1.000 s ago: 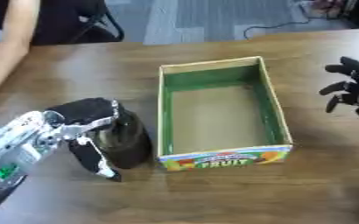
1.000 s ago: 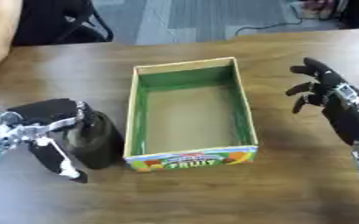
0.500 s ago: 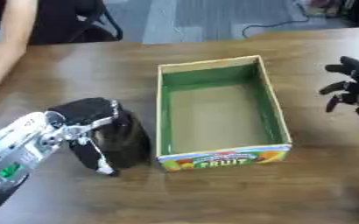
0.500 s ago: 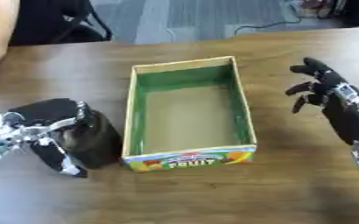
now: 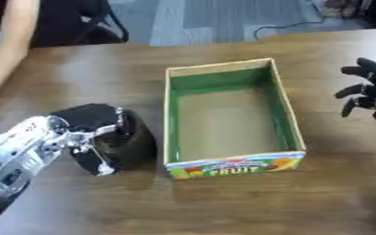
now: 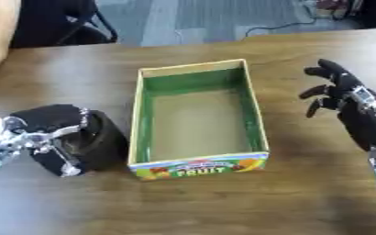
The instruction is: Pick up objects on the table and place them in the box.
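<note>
Left hand (image 5: pixel 87 137) curled round dark object (image 5: pixel 131 144) beside empty box (image 5: pixel 174 114), right hand (image 6: pixel 340 94) spread, idle

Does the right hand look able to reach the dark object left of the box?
Probably not easily: the right hand is right of the box, which lies between it and the dark object, already gripped by the left hand.

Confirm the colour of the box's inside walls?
Green inside walls on the box, over a tan floor. The left eye view shows it best.
</note>
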